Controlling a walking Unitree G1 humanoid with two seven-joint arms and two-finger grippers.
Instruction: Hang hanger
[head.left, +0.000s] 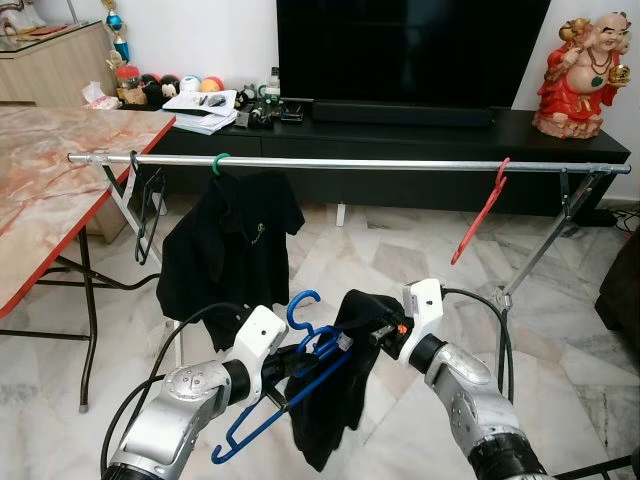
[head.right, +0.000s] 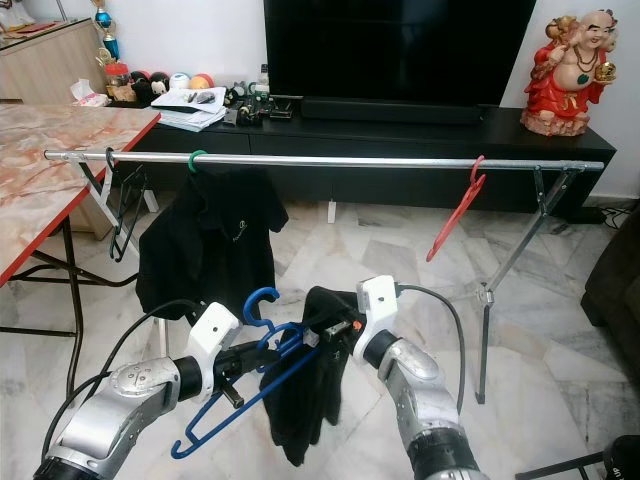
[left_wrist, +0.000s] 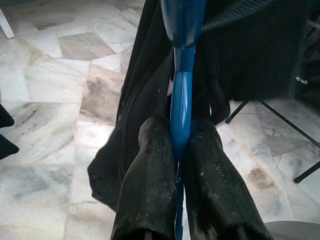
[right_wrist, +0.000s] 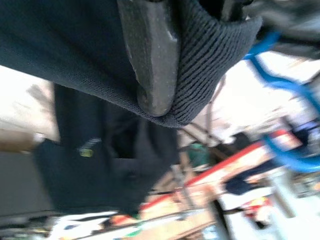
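The left gripper sits low in the head view, at about 7 o'clock of centre, its two black fingers pressed together on the stem of a blue hanger (the blue bar runs straight between the pads in the left wrist view). The hanger's hook curls up at 12 o'clock from that grip, and its frame slants down toward 7 o'clock. The right gripper is just beside it at 3 o'clock, holding a black garment; in the right wrist view one finger lies against the ribbed edge of the cloth, which folds over it, so the jaws are closed on fabric. The garment droops from the right gripper toward 6 o'clock, clear of the marble floor. Above, toward 12 o'clock, a metal rail spans the scene. On it hang a black shirt on a green hanger at 11 o'clock, a bare black hanger at 10 o'clock and a bare red hanger at 1 o'clock.
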